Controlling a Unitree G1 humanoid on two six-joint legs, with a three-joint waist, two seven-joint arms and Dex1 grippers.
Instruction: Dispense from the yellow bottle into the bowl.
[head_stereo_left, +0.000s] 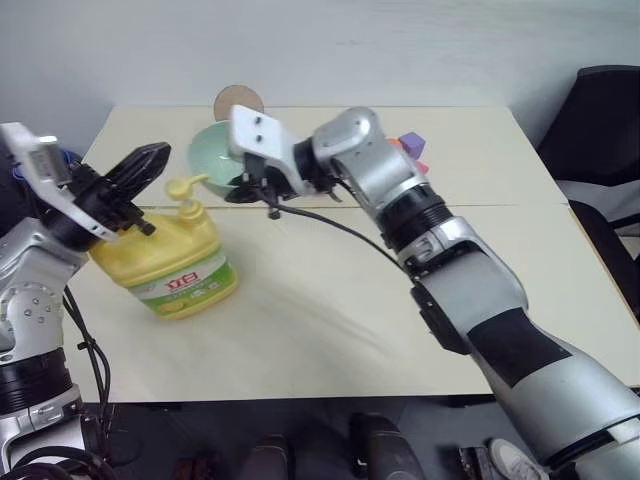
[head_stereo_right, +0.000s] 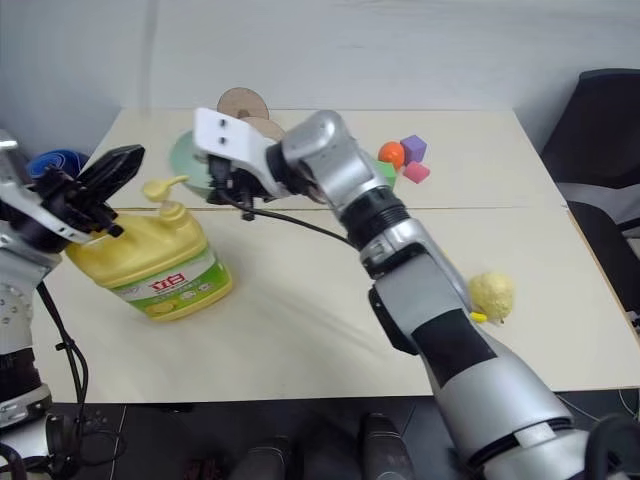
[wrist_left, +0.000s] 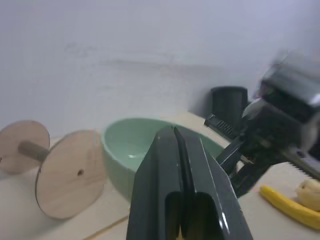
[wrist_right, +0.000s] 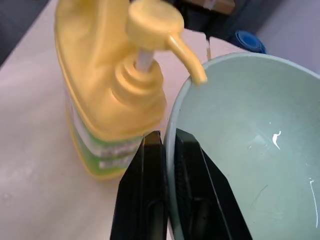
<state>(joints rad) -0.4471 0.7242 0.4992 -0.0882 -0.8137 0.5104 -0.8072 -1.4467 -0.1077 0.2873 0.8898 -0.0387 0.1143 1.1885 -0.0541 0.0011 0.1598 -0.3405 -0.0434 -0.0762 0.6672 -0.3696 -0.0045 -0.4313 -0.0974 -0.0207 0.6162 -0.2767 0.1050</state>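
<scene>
Pinching the rim of the bowl (wrist_right: 240, 150) between its two fingers, the right claw (wrist_right: 167, 145) holds the pale green bowl just beside the yellow bottle (head_stereo_left: 170, 260), with the pump spout (wrist_right: 187, 55) reaching over the bowl's edge. The left claw (head_stereo_left: 135, 175) hovers close above the bottle's pump top, its fingers pressed together and empty. The bottle stands on the tabletop (head_stereo_left: 330, 320). Behind the bowl lies a wooden spool (wrist_left: 47, 170); a banana (wrist_left: 287, 205) rests further off.
</scene>
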